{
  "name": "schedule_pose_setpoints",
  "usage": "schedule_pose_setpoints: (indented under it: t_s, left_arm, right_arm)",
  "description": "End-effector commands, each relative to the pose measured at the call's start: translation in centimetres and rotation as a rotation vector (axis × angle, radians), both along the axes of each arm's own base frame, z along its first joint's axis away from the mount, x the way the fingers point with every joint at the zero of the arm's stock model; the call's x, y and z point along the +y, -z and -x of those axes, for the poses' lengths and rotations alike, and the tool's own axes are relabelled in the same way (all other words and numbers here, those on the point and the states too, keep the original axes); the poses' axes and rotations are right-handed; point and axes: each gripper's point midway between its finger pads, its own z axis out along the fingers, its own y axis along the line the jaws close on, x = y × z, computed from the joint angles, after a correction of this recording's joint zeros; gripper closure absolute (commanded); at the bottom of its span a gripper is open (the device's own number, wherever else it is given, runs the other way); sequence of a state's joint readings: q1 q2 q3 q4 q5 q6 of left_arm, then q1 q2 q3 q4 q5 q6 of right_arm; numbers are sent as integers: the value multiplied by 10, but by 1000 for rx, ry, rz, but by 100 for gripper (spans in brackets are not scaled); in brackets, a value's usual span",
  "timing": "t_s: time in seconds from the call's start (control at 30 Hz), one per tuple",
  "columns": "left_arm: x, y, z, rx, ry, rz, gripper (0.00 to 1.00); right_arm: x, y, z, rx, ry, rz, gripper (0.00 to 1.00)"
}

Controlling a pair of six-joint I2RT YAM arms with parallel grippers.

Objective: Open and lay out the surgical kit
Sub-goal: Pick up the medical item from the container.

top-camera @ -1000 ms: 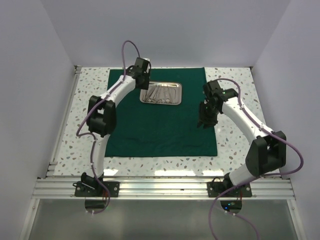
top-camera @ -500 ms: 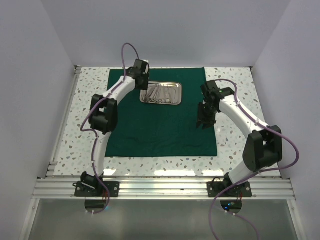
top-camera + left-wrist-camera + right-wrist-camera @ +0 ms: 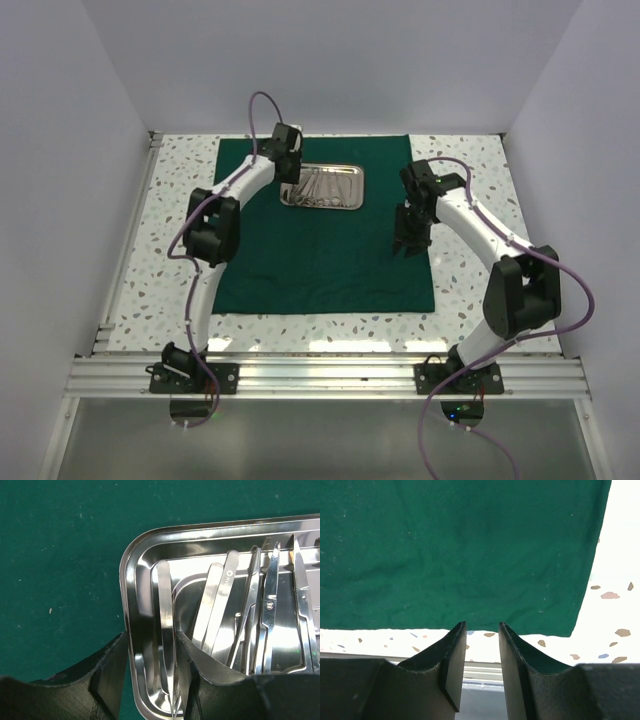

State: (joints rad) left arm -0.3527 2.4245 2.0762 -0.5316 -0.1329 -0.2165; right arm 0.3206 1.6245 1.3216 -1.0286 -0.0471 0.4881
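Note:
The dark green cloth [image 3: 320,250] lies spread flat on the table. The steel tray [image 3: 345,200] stands on its far half and holds several slim silver instruments [image 3: 322,185]. My left gripper [image 3: 290,180] is low at the tray's left end. In the left wrist view it [image 3: 151,636] is open. One finger is outside the tray rim [image 3: 129,580] on the cloth, and the other is inside the tray. One pair of tweezers [image 3: 165,610] lies between them. More tweezers [image 3: 217,600] and scissors [image 3: 270,610] lie to the right. My right gripper [image 3: 407,243] is open and empty over the cloth's right edge [image 3: 590,570].
The speckled white table [image 3: 470,280] shows around the cloth. White walls enclose the back and sides. An aluminium rail [image 3: 330,375] with both arm bases runs along the near edge.
My left gripper has moved lower, down to the tray's left end. My right gripper has barely moved.

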Motion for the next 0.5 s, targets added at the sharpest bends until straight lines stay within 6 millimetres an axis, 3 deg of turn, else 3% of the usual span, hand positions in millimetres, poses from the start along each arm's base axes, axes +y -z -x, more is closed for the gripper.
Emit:
schedule_pose_setpoints:
  t_s: [0.0,0.27,0.47]
  left_arm:
    - [-22,-17,-15,-71,27,36,54]
    - [-21,2,-9,-33,9,-2,55]
    - [-20,1,-6,-42,-11,-54,58]
  right_arm:
    - [0,-9,-9,-34,-10,10,64]
    - [-2,-9,-8,-35,-19,19,64]
    - [-4,-9,-4,-40,-21,21,64]
